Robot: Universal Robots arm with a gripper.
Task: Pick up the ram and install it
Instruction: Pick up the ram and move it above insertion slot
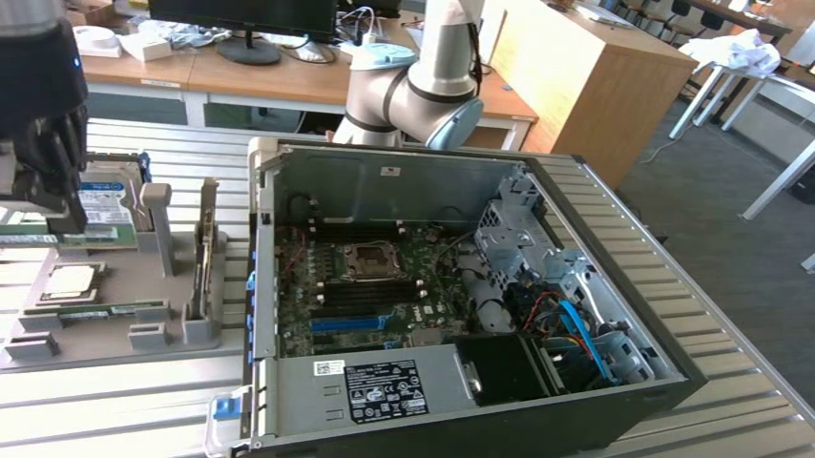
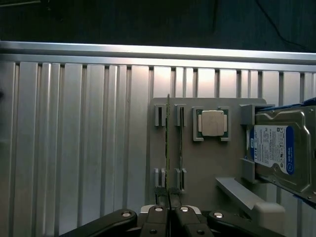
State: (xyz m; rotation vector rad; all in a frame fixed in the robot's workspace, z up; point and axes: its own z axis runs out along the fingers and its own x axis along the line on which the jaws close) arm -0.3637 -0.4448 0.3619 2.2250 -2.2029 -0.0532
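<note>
Above the grey tray (image 2: 207,163) the ram (image 2: 168,143) hangs level, on edge.

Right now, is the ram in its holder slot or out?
Out: the shut gripper holds the ram on edge, off its holder brackets; the other stick sits in its slot.

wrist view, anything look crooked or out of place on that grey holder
Nothing stands out: the second stick, processor and hard drive sit neatly in their slots, the ram straight in the claw.
</note>
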